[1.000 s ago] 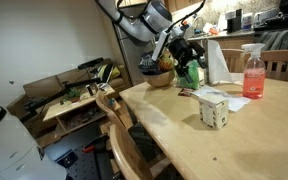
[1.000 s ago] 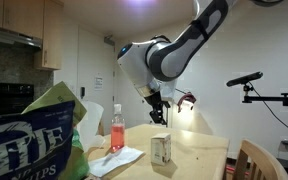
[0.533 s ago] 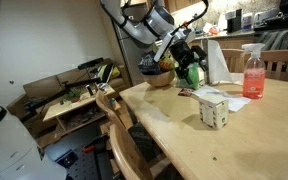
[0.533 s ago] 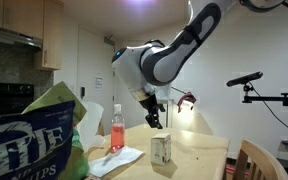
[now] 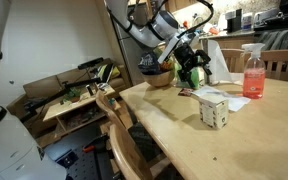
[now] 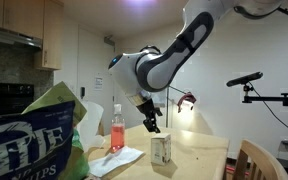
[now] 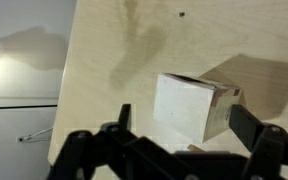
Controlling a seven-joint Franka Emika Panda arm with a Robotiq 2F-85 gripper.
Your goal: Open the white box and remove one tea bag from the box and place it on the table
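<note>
gripper (image 7: 182, 122): spread wide, empty; above white box (image 7: 184, 100)
white box: upright on table (image 7: 104, 60); lid unclear; lower edge in plain view

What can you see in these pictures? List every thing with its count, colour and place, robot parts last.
table: one, light wood, middle of the scene
box: one, white with dark print, standing on the table
spray bottle: one, pink liquid, on the table behind the box
paper sheets: a few, white, flat on the table by the bottle
bowl: one, brown, at the table's far end
chairs: several, wooden, at the table's edges
bench: one, wooden, low and cluttered, beside the table
chip bag: one, blue and green, close to the camera
arm: one, pale grey, over the table
gripper: one, black, open, above the box, not touching
</note>
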